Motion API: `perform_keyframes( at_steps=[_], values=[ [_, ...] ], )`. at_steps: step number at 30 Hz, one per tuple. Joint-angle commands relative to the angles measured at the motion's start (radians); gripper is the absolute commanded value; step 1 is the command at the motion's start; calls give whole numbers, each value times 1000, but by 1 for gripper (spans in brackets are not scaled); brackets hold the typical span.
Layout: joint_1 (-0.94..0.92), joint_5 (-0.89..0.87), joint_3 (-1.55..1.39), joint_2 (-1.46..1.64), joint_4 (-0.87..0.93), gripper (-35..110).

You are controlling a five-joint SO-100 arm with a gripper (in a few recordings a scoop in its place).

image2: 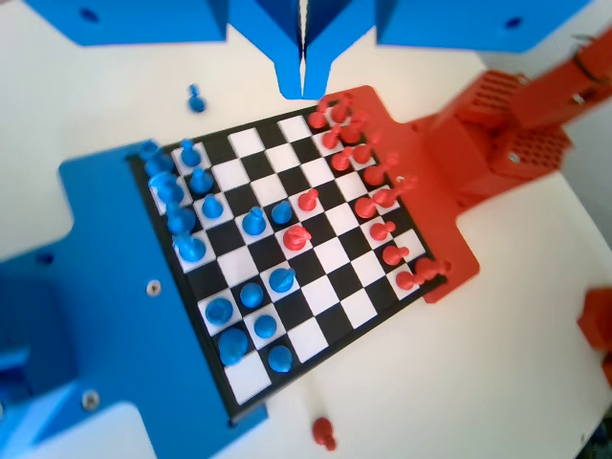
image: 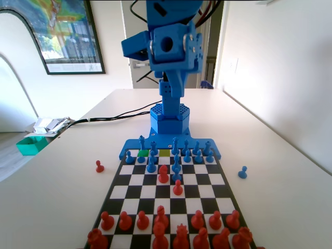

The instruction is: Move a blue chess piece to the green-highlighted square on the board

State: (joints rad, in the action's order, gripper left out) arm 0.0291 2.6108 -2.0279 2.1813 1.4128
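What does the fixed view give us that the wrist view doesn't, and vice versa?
Fixed view: the green square and yellow square at the far end of the board, and a framed poster. Wrist view: the gripper, jaws together, empty, high above the board. Both: the board, a stray blue pawn and a stray red pawn lying off it.

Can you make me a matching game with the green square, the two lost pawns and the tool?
Things:
1. green square
2. stray blue pawn
3. stray red pawn
4. tool

Places (fixed view):
A. on the table, right of the board
B. high above the board, shut
C. in the board's far row, among blue pieces
D. on the table, left of the board

Pairs: 1-C, 2-A, 3-D, 4-B
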Motion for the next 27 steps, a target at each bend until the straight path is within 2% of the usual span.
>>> perform_keyframes(
  at_steps=[1,14,27],
  values=[
    [23,-118,63,80,15,1],
    [25,-416,89,172,34,1],
    [17,-632,166,330,178,1]
  ],
)
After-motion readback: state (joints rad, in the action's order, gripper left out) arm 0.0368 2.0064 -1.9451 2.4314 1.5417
